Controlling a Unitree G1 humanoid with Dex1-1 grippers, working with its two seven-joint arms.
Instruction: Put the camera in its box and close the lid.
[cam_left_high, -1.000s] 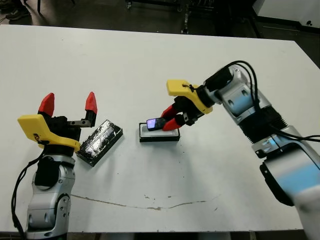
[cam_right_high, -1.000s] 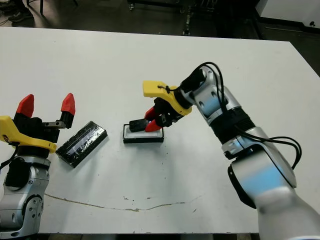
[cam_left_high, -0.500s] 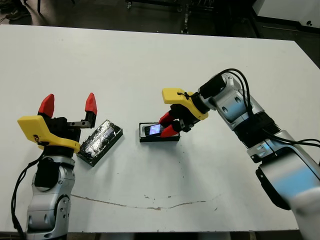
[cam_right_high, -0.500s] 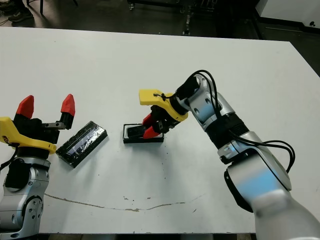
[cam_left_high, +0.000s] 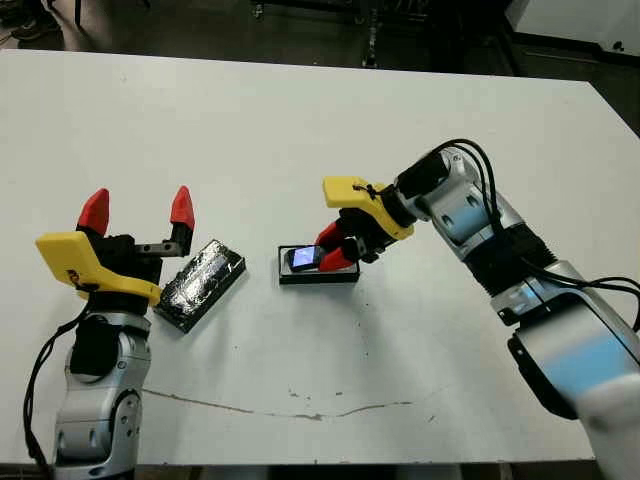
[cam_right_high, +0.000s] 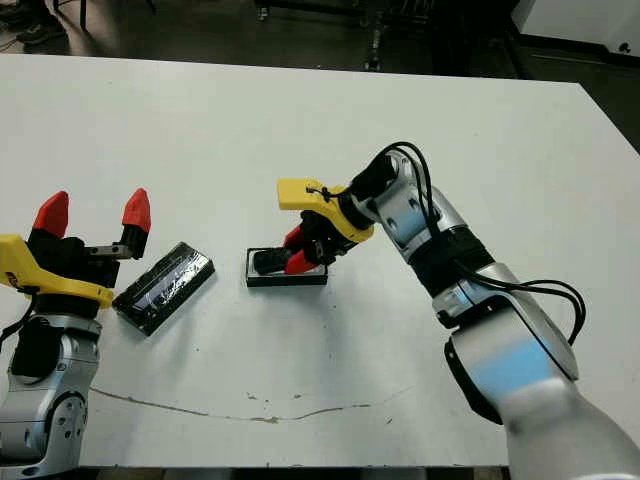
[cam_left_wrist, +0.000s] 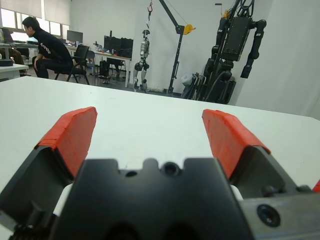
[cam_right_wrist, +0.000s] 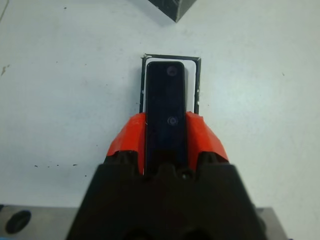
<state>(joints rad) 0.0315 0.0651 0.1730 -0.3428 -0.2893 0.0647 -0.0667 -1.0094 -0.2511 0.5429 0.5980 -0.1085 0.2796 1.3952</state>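
Note:
The box (cam_left_high: 340, 274), a shallow black tray with a white lining, sits mid-table. My right gripper (cam_left_high: 335, 252) is shut on the camera (cam_left_high: 303, 257), a slim black bar with a bluish shiny end, and holds it low over the tray. In the right wrist view the camera (cam_right_wrist: 166, 110) lies lengthwise over the white lining of the box (cam_right_wrist: 170, 58), with a red finger (cam_right_wrist: 129, 137) on each side. I cannot tell whether it rests on the lining. The glossy black lid (cam_left_high: 200, 283) lies flat left of the box. My left gripper (cam_left_high: 138, 207) stands open just left of the lid, holding nothing.
A thin dark crack line (cam_left_high: 300, 412) runs across the table (cam_left_high: 250, 120) near its front edge. Beyond the table in the left wrist view a person (cam_left_wrist: 47, 52) sits at desks, with robot stands (cam_left_wrist: 235, 45) at the back.
My right gripper has come down and slightly left with the camera, from a tilted hold above the box's left end to level with the tray. The left arm and the lid have not moved.

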